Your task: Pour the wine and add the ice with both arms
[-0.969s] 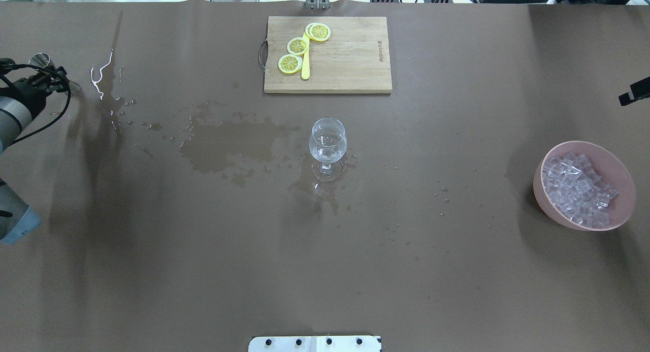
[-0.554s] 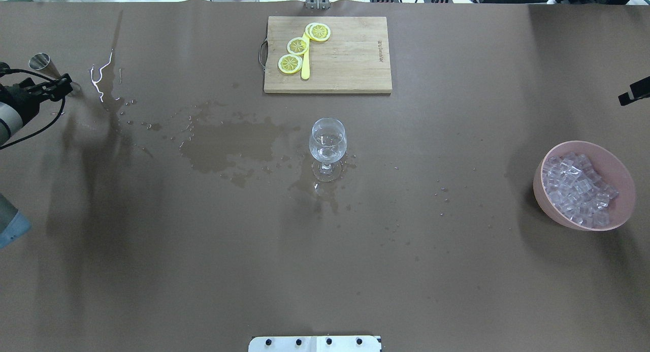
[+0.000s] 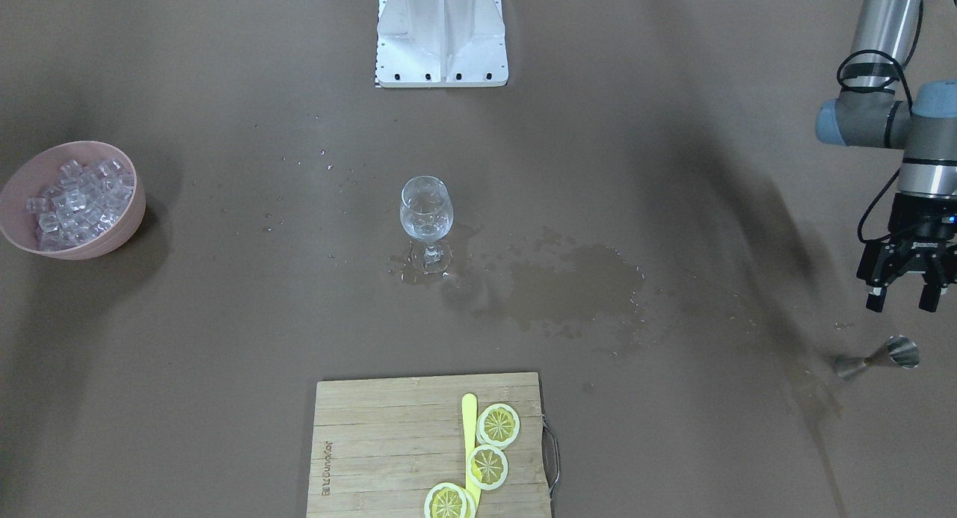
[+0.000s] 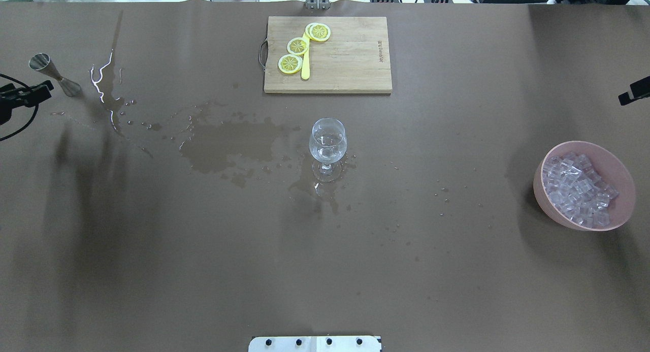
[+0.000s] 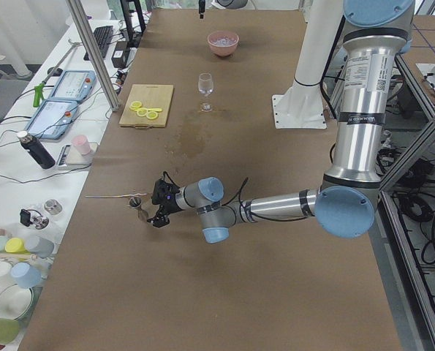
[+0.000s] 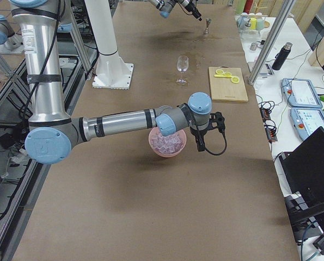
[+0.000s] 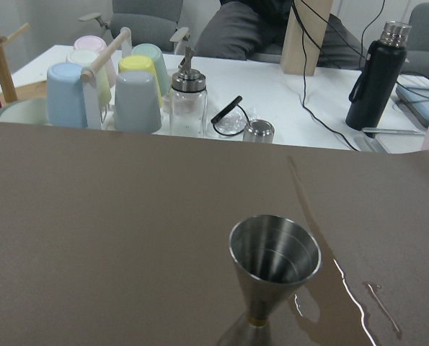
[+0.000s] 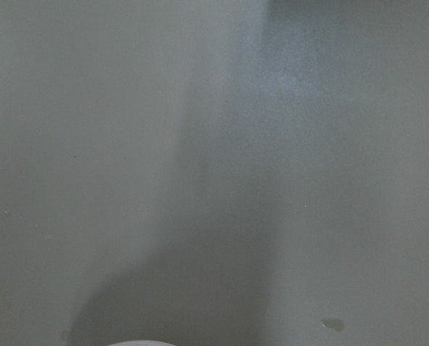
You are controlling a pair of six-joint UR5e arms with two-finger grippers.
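A wine glass [image 4: 328, 144] with a little clear wine stands mid-table, also in the front view [image 3: 426, 210]. A pink bowl [image 4: 622, 210] full of ice cubes [image 4: 576, 189] sits at the right, at the left in the front view [image 3: 112, 230]. A steel jigger [image 4: 53, 75] stands upright and empty at the far left, seen close in the left wrist view [image 7: 274, 259]. My left gripper [image 3: 902, 305] is open and empty, just short of the jigger [image 3: 890, 353]. My right gripper [image 4: 634, 94] shows only as a black sliver beyond the bowl; it is open.
A wooden cutting board [image 4: 350, 62] with lemon slices [image 4: 297, 46] and a yellow knife lies at the back. A wet puddle [image 4: 228, 144] spreads left of the glass, with a streak near the jigger. The white arm stand [image 3: 441, 36] is at the robot's edge.
My left gripper has drawn back to the left, off the jigger, which now stands alone. The left arm's elbow has left the overhead view. The right gripper has not moved.
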